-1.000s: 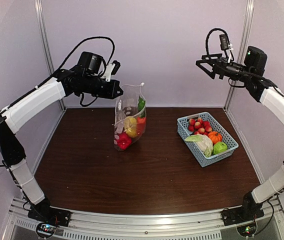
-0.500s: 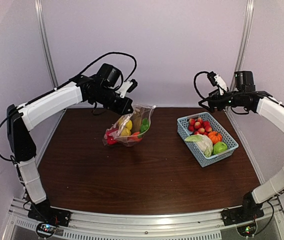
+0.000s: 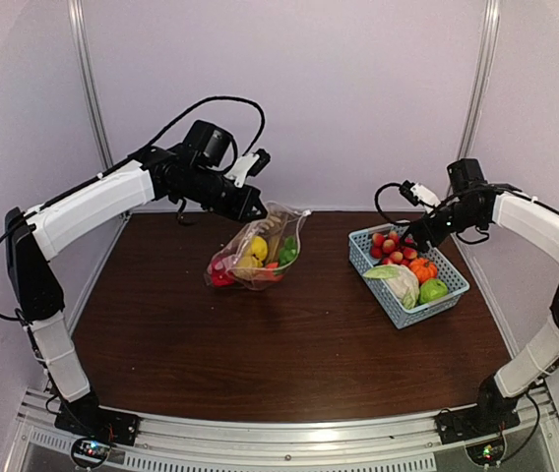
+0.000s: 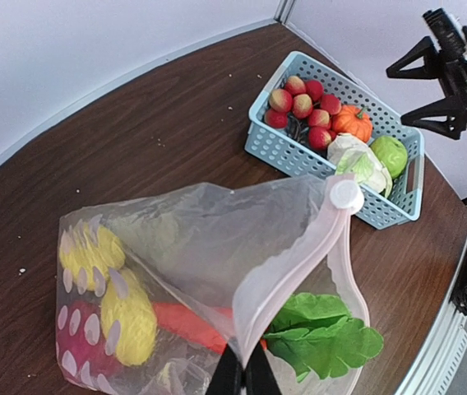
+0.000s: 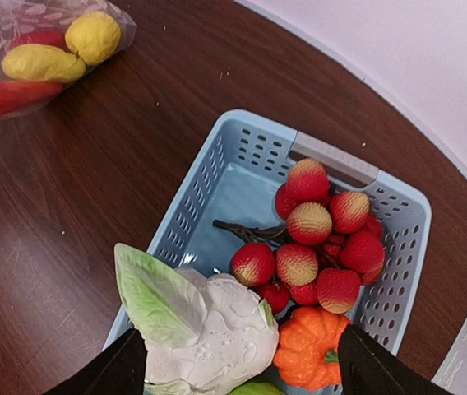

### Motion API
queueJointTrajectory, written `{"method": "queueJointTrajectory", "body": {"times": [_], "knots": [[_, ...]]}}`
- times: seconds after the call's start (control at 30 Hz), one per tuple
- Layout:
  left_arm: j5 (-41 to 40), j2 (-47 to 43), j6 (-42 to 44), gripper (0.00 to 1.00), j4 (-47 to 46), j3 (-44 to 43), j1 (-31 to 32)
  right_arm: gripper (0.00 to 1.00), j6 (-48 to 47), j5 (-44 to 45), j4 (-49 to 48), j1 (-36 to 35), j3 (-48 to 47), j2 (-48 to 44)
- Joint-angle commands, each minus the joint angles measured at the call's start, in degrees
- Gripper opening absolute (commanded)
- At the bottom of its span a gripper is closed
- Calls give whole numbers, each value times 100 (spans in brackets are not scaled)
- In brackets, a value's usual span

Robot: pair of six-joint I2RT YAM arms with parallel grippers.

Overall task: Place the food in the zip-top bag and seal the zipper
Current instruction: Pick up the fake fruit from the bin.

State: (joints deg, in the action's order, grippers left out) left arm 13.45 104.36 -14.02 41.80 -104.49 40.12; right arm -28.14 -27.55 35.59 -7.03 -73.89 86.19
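- The zip-top bag is seen on the counter, toward the back and a little left of the middle.
- Its bottom end is rested on the wood and its mouth end is held up in the air.
- In the top view its long side is stretched from low left to high right, so the mouth is pointed up and over toward the blue basket.
- The zipper edge is pinched by the left jaws, which are pressed tight together on it.
- The mouth is seen open, with the leafy greens just inside it.
- The yellow fruits and the red pepper are seen deeper in, at the dotted end.
- The right jaws are spread wide over the basket, and nothing is held in them.
- The red-yellow lychees, the orange pumpkin, the pale cabbage and a green fruit are seen lying in the basket.
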Motion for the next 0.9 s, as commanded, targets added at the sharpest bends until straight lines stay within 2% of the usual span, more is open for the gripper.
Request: {"method": "queueJointTrajectory", "body": {"times": [0.0,0.23,0.57,0.87], "knots": [[318,-249,-81,0,-304,128,-30,81,-600,70,1026,26,-213,402],[339,-223,-92,0,-299,220,-30,85,-634,560,1255,77,-200,617],[364,-249,-103,0,-302,288,-30,85,-1008,1596,2377,346,-504,651],[426,-241,-103,0,-304,311,-30,84,-729,1596,2412,549,-308,973]]}}
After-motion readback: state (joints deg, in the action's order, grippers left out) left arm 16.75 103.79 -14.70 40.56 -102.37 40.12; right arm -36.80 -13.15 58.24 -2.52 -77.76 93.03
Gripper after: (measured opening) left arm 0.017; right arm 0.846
